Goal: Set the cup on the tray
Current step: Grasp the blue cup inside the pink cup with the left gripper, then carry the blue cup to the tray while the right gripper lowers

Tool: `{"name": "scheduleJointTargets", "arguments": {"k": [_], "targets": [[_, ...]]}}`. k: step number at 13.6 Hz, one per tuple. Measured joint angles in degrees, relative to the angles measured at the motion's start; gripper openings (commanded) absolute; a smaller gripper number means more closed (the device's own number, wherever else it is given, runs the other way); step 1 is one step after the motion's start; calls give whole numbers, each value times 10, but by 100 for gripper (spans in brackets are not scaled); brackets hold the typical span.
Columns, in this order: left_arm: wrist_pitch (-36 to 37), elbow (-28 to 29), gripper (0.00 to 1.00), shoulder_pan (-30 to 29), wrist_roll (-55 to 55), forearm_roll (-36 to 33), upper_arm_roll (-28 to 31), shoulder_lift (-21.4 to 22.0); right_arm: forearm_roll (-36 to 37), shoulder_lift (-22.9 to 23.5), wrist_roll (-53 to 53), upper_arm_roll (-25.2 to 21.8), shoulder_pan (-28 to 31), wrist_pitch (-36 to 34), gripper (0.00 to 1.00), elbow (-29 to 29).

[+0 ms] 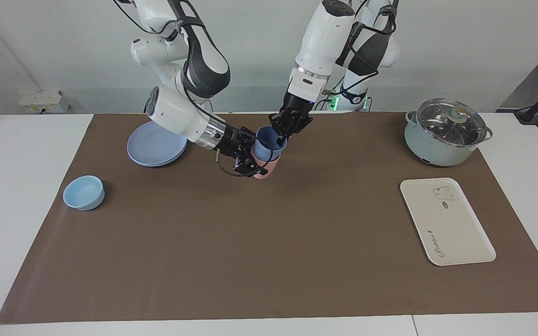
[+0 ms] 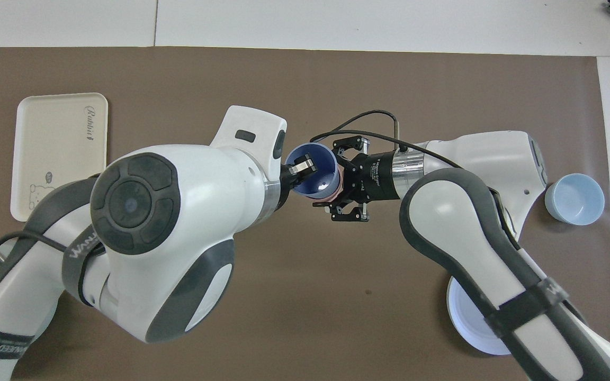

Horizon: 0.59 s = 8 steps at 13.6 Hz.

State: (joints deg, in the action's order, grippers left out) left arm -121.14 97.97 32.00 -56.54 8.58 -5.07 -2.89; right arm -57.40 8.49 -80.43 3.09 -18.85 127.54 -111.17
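Observation:
The periwinkle-blue cup (image 1: 269,142) is held nested in a pink cup (image 1: 265,169) in the air over the brown mat, tilted a little. My left gripper (image 1: 282,136) comes down from above and is shut on the blue cup's rim, one finger inside it; it also shows in the overhead view (image 2: 301,168) on the blue cup (image 2: 318,177). My right gripper (image 1: 254,163) reaches in from the side and is shut on the pink cup. The cream tray (image 1: 446,221) lies bare toward the left arm's end of the table, also in the overhead view (image 2: 59,153).
A round blue plate (image 1: 154,144) lies under the right arm. A light-blue bowl (image 1: 83,192) stands toward the right arm's end. A pot with a glass lid (image 1: 444,133) stands nearer to the robots than the tray.

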Motion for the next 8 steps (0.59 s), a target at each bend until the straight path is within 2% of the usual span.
{"name": "scheduleJointTargets", "arguments": {"k": [5,8], "targets": [[112,-89,0,-8,-5,0,12,1,0,0,0,-4,6,7,0,4],[152,-107,0,-63,20,0,14,4,-10,0,-1,-8,38,7,0,3]]}}
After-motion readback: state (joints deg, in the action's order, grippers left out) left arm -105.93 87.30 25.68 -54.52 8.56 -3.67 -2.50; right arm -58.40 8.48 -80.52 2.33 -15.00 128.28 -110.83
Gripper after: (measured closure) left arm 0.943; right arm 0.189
